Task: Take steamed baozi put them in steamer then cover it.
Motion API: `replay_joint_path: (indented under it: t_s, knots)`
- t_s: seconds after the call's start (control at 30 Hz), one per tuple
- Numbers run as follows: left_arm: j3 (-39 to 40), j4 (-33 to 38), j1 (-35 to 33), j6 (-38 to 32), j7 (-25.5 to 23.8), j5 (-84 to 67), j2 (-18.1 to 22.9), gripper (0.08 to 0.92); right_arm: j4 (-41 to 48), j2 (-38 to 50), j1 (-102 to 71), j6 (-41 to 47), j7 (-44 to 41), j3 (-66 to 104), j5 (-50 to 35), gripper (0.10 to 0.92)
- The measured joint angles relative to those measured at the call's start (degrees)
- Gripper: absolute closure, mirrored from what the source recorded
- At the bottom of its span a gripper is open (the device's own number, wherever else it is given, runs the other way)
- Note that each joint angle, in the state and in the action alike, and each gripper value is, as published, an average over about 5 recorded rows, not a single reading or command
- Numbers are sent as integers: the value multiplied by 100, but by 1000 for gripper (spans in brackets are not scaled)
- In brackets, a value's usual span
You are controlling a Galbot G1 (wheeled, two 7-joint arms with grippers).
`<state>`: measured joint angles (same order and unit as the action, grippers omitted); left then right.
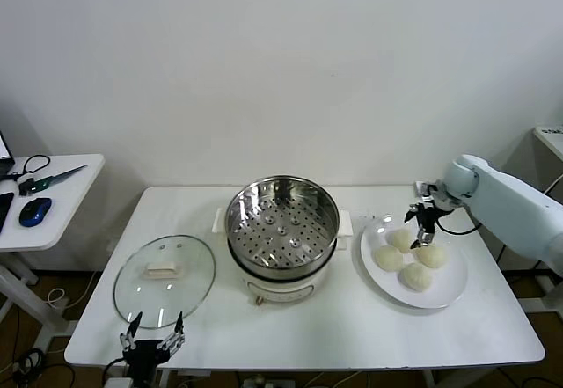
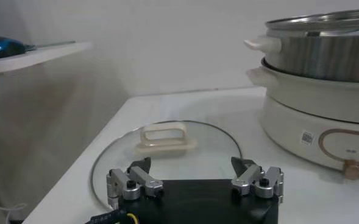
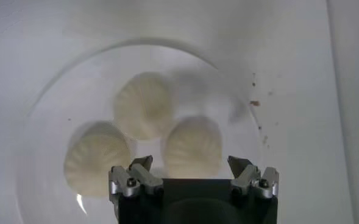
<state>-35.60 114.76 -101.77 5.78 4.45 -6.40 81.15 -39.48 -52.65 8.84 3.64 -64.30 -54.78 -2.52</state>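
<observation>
Baozi (image 1: 415,259) sit on the plate (image 1: 450,293) directly below the right gripper (image 1: 426,218), whose fingers gape wide and empty; left gripper (image 1: 153,339), equally spread, waits far off.

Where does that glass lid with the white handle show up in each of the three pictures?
Head view: the glass lid lies flat on the white table, at the robot's left of the steamer.
Left wrist view: the lid lies just beyond the open left gripper.
Right wrist view: not in it.
Shared landmark: the steamer, in the head and left wrist views.
</observation>
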Motion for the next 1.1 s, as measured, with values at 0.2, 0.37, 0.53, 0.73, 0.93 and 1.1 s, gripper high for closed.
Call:
replay_joint_path:
  t_s: [0.2, 0.37, 0.53, 0.73, 0.93, 1.1]
  knots:
    - [-13, 0, -48, -60, 12, 2, 5, 177, 300, -208, -93, -85, -53, 60, 186, 203]
    - [-7, -4, -75, -95, 16, 16, 8, 177, 499, -368, -178, -142, -60, 147, 331, 210]
    - [2, 0, -89, -106, 25, 35, 28, 177, 643, -457, -241, -212, -45, 272, 485, 267]
    - [5, -2, -87, -118, 54, 44, 35, 177, 712, -489, -278, -299, 22, 417, 597, 357]
    - [32, -3, -92, -135, 70, 49, 48, 177, 571, -409, -168, -368, 25, 377, 548, 372]
    - [73, 6, -105, -158, 90, 62, 63, 177, 163, -204, 223, -486, -2, 7, 271, 372]
